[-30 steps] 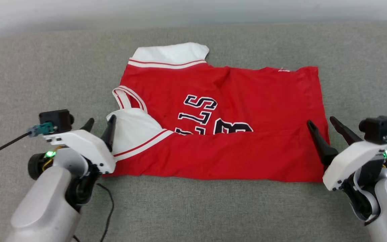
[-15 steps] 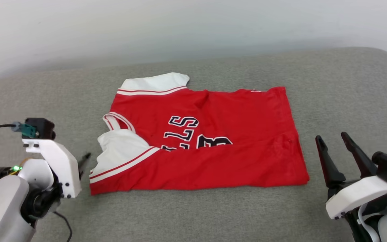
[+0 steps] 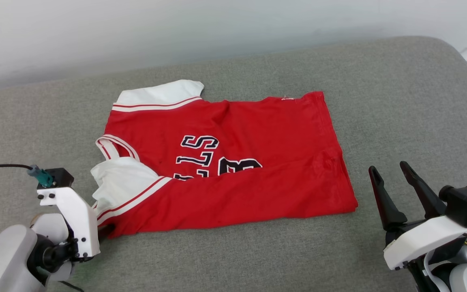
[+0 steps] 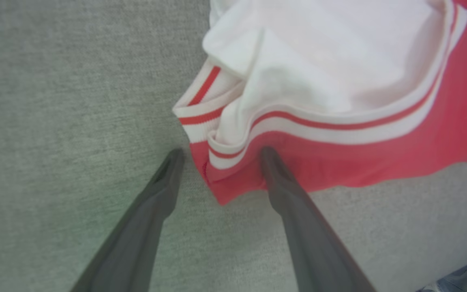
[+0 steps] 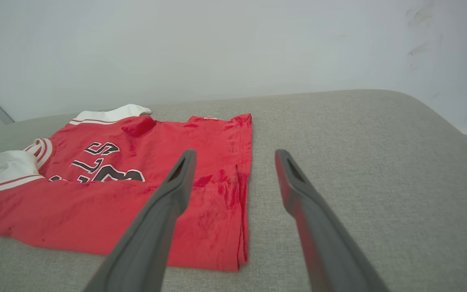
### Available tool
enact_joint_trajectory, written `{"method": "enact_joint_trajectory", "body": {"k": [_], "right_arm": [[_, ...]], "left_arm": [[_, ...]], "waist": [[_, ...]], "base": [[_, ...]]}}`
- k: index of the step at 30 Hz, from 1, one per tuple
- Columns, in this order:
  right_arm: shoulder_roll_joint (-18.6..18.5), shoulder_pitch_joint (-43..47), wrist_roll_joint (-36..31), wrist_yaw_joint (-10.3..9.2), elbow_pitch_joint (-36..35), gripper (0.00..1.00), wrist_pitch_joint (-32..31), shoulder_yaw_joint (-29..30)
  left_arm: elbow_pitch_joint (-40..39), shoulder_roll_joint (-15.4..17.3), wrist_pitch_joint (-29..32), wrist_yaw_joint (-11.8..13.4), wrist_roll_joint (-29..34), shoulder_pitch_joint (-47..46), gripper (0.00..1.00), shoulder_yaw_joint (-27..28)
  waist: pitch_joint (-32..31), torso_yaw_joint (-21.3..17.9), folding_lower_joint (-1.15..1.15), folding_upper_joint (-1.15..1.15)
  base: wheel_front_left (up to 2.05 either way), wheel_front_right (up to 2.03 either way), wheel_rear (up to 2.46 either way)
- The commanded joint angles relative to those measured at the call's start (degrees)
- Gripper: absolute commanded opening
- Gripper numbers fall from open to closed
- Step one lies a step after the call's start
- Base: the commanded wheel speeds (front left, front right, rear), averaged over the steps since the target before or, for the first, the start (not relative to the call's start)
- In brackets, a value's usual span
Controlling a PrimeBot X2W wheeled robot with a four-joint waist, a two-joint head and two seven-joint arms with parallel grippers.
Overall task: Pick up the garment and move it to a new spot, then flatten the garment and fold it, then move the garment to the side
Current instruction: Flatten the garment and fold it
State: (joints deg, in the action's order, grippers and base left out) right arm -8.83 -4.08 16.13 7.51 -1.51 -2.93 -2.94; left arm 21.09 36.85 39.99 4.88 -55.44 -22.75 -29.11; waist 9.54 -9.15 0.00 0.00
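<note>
Pull-back on the right side: a second ago your grippers stood right at the garment's two short ends, and now only the right one is clear of the cloth. The head camera has swung too, so don't read the picture's shift as the garment sliding. It lies mid-cushion, folded once lengthwise, with the near half laid over the lettering and the white sleeves at its left end. Left gripper hovers at the near left corner, fingers spread, one over bare cushion, the other over the red hem, nothing pinched. Right gripper stands apart from the right end, fingers spread and empty. I read that as the first fold laid, with another fold and the move aside still owed. For room, you have wide bare cushion to the right, until it rounds off at the far right edge. There's a narrower strip on the near side, and the wall closes the far side. The right looks the safer way out.
</note>
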Motion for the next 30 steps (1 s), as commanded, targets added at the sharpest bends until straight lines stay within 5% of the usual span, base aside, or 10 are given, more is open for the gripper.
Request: {"method": "enact_joint_trajectory", "body": {"k": [1,3,12,18,24,30], "right_arm": [[0.0,0.0,0.5,-0.04,-0.4,1.0,-0.1,0.0],[-0.7,-0.5,0.9,-0.04,-1.0,1.0,-1.2,0.5],[-3.6,-1.8,4.1,-0.04,-1.0,1.0,-9.5,3.4],[-6.7,-4.0,8.6,-0.03,2.7,1.0,-26.1,3.5],[-6.2,-7.5,12.2,-0.03,7.8,1.0,-39.5,2.6],[-5.0,-12.0,13.4,-0.03,14.3,1.0,-43.6,1.5]], "left_arm": [[0.8,-1.5,0.1,-0.4,-0.2,0.4,0.95,-0.8],[2.3,-3.4,-0.3,-1.9,-1.0,-0.2,0.0,-1.4],[5.0,-5.1,-3.3,-4.2,-1.0,-1.3,0.0,-1.1],[2.8,-4.4,-7.1,-4.2,0.1,-2.5,0.0,0.1],[-1.7,-4.4,-8.6,-4.0,1.3,-4.1,0.0,0.2],[-5.4,-4.4,-8.8,-3.2,2.4,-4.9,0.0,-0.4]], "waist": [[0.5,-0.2,0.0,0.0],[1.4,-0.3,0.0,0.0],[1.4,1.0,0.0,0.0],[1.3,3.4,0.0,0.0],[3.3,6.7,0.0,0.0],[5.2,8.6,0.0,0.0]], "base": [[0.0,0.0,0.0],[0.0,0.0,0.0],[0.0,0.0,0.0],[0.0,0.0,0.0],[0.0,0.0,0.0],[0.0,0.0,0.0]]}}
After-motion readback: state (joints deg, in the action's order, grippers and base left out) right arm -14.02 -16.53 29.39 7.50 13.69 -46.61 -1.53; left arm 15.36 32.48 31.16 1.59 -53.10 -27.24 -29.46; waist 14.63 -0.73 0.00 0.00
